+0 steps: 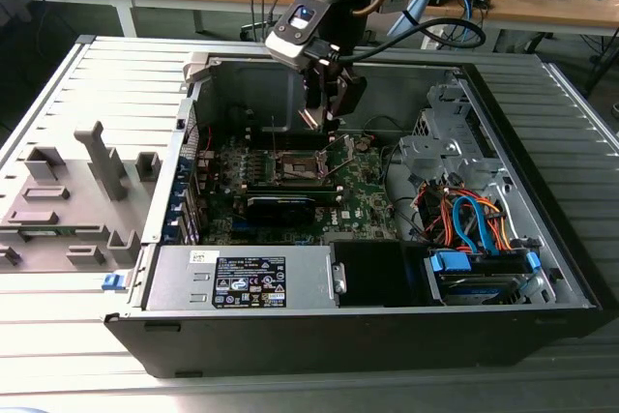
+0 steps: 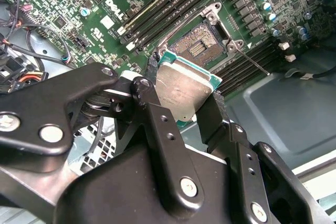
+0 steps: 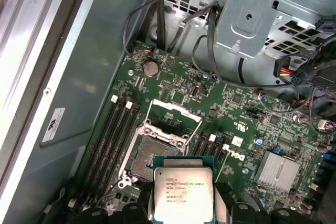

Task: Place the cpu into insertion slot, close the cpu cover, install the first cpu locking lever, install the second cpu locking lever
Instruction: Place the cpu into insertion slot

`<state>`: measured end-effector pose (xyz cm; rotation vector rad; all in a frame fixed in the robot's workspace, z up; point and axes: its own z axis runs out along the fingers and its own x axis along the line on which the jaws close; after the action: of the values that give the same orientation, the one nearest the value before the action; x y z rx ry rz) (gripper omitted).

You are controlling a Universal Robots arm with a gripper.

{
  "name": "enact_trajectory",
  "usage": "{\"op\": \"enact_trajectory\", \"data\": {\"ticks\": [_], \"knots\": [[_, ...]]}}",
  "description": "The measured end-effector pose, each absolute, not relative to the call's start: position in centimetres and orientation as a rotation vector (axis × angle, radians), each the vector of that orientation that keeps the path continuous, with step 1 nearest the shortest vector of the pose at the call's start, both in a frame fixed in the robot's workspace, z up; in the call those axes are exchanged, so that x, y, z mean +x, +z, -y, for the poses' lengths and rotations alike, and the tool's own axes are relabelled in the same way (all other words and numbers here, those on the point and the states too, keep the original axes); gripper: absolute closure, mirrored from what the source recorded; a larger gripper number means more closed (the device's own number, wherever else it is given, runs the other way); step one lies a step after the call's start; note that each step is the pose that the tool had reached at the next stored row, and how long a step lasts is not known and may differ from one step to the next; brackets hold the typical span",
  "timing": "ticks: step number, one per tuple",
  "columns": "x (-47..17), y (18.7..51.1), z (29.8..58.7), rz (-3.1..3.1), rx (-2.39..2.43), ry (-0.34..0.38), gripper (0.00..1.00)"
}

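My gripper [image 1: 323, 115] hangs inside the open computer case, shut on the cpu [image 2: 184, 90], a flat square chip with a dull silver top and a green edge. Its black fingers [image 2: 157, 116] press on two opposite sides of the chip. The cpu [image 3: 182, 192] is held a little above and to one side of the insertion slot [image 3: 148, 155], a dark square socket with a metal rim on the green motherboard [image 1: 363, 186]. The slot [image 2: 202, 45] lies bare. The cpu cover [image 3: 176, 109] stands tipped up at the slot's right edge. A thin locking lever [image 2: 251, 59] sticks out beside the slot.
Long black memory slots [image 3: 107, 140] run on both sides of the socket. A silver drive cage [image 3: 252, 9] with cable bundles [image 1: 474, 220] fills the exterior view's right. A power supply [image 1: 242, 280] lies at the front. Grey fixture blocks [image 1: 68, 200] sit outside the case.
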<state>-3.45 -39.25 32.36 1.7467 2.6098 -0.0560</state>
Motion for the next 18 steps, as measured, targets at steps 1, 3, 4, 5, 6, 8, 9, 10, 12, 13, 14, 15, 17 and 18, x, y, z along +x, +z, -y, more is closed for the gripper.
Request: {"op": "enact_trajectory", "data": {"ticks": [1,3,4,5,6,8,9,10,12,13,14,15,17,18], "knots": [[-3.45,32.36,39.25,-2.607,1.75,-0.056,0.45],[-3.45,32.36,39.25,-2.604,1.755,-0.056,0.45],[-3.45,32.35,39.25,-2.601,1.761,-0.056,0.45],[-3.45,32.35,39.25,-2.597,1.766,-0.056,0.45],[-3.45,32.34,39.25,-2.596,1.768,-0.056,0.45],[-3.45,32.34,39.25,-2.593,1.772,-0.056,0.45],[-3.45,32.34,39.25,-2.591,1.775,-0.056,0.45],[-3.45,32.34,39.25,-2.587,1.781,-0.056,0.45],[-3.45,32.34,39.25,-2.585,1.785,-0.056,0.45],[-3.45,32.33,39.25,-2.583,1.787,-0.056,0.45],[-3.45,32.33,39.25,-2.58,1.791,-0.056,0.45],[-3.45,32.33,39.25,-2.578,1.794,-0.056,0.45],[-3.45,32.33,39.25,-2.576,1.797,-0.056,0.45],[-3.45,32.32,39.25,-2.573,1.802,-0.056,0.45]]}}
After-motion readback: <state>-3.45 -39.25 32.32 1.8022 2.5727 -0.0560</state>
